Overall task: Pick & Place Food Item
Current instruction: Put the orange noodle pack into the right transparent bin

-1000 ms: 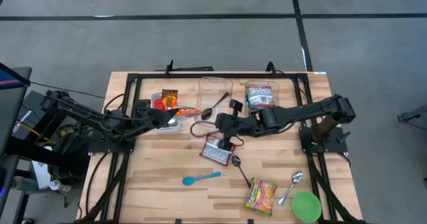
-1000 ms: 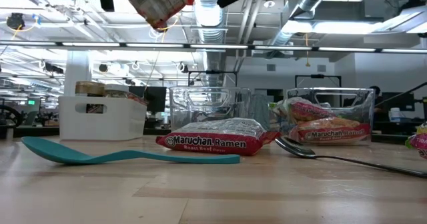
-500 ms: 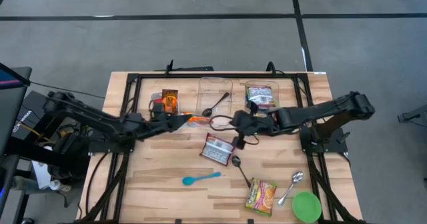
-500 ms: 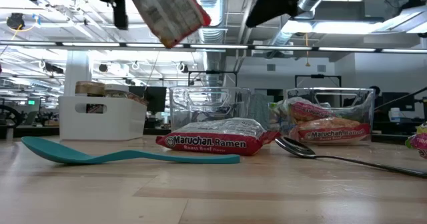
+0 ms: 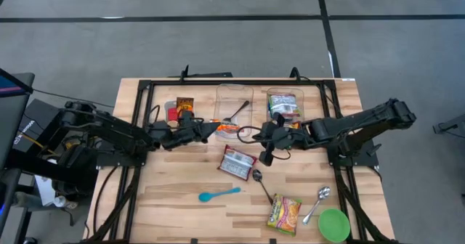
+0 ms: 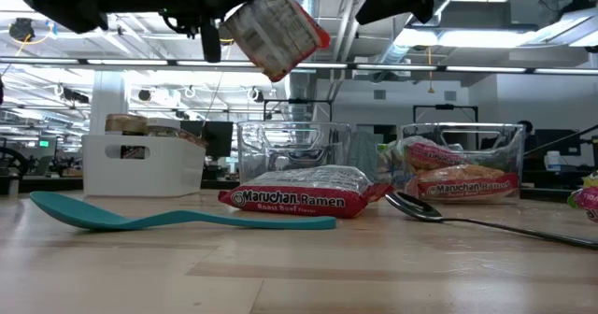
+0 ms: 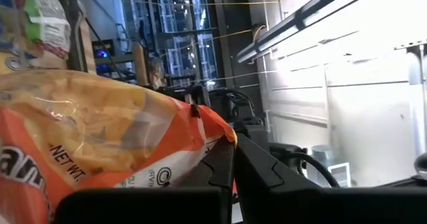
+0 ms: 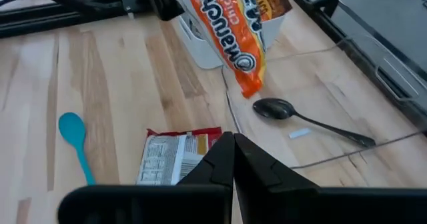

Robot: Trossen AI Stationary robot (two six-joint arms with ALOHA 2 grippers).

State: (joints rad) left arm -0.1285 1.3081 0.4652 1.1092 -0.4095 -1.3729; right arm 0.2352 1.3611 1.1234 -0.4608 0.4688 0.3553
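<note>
The left gripper (image 5: pixel 205 130), clamped on the orange ramen packet (image 5: pixel 224 128), holds it aloft at centre frame, long axis pointing right toward the clear middle bin (image 5: pixel 234 99) just above; the right gripper (image 5: pixel 264 155), shut and empty, waits nearby

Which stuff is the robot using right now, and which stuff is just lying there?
In the job:
- orange ramen packet, held in the air
- left gripper, shut on it
- right gripper, shut, empty

Just lying about:
- teal spoon
- green bowl
- red ramen pack
</note>
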